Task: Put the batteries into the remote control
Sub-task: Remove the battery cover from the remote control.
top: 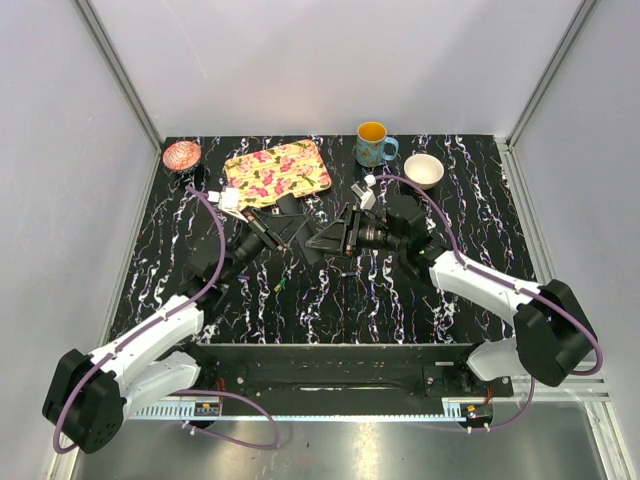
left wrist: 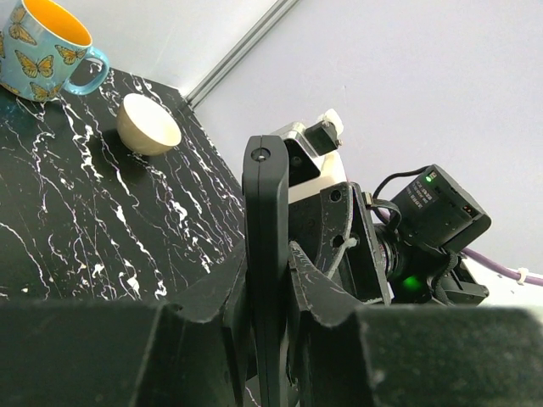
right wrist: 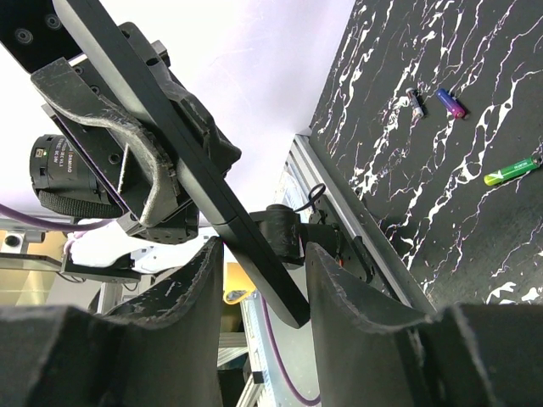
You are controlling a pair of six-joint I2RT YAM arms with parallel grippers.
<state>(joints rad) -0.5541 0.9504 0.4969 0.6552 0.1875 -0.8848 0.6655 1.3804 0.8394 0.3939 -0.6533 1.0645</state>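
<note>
Left claw (left wrist: 267,292) clamped, right claw (right wrist: 259,254) closed on the remote control's end.

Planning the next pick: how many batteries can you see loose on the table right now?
3. In the right wrist view, a red-tipped battery and a blue-purple battery lie close together, and a green-yellow battery lies apart from them. More may be hidden beneath the arms.

Mug (top: 374,144), bowl (top: 423,170), patterned tray (top: 278,171) and pink dish (top: 181,155) line the desk's far edge; both arms crowd the centre; side edges lie open.
</note>
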